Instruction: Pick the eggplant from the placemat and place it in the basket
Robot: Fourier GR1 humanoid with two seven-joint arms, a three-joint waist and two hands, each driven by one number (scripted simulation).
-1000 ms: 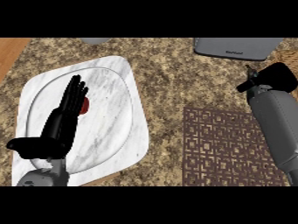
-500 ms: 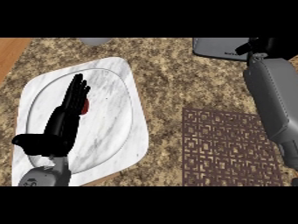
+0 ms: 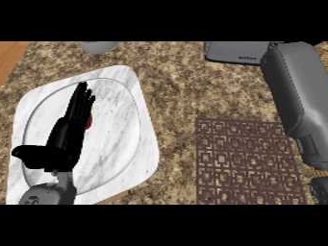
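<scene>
A speckled granite counter [image 3: 187, 91] is carrying a white marble tray [image 3: 134, 144] and a brown patterned placemat [image 3: 248, 163]. The left hand [image 3: 67, 132] is resting open over the tray, fingers straight and together. The right forearm [image 3: 301, 101] is stretching toward the top edge, its hand out of sight. The eggplant is showing nowhere.

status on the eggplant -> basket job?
Pick looks done: the placemat lies bare, no eggplant on it. In hand: unclear; the right forearm stretches toward the top right, its hand out of view. The left hand rests open over the marble tray. Left: confirming the drop; basket barely visible.
</scene>
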